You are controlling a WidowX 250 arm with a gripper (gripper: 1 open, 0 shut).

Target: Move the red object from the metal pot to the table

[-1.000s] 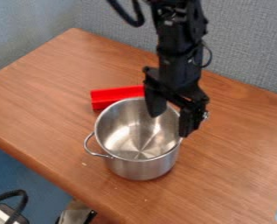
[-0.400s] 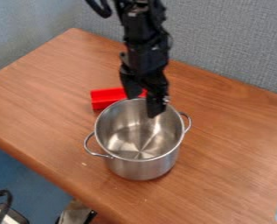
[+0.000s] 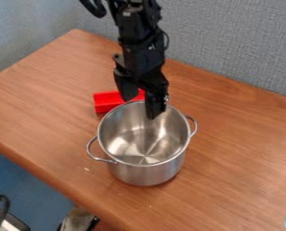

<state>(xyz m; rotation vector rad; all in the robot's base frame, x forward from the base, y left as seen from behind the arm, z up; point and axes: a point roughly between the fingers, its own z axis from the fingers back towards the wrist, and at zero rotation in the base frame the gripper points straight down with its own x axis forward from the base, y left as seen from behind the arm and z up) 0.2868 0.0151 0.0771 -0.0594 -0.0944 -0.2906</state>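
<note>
Red object (image 3: 106, 99) lies on the tabletop (image 3: 42, 86) just behind the metal pot (image 3: 142, 144), beside and left of the tool (image 3: 144, 101), whose jaws hang spread and empty above the pot's rear rim.

A bright red rectangular block (image 3: 109, 99) lies beside a shiny silver steel pot (image 3: 142, 144). The wooden table (image 3: 49, 86) is brown with faint grain.
</note>
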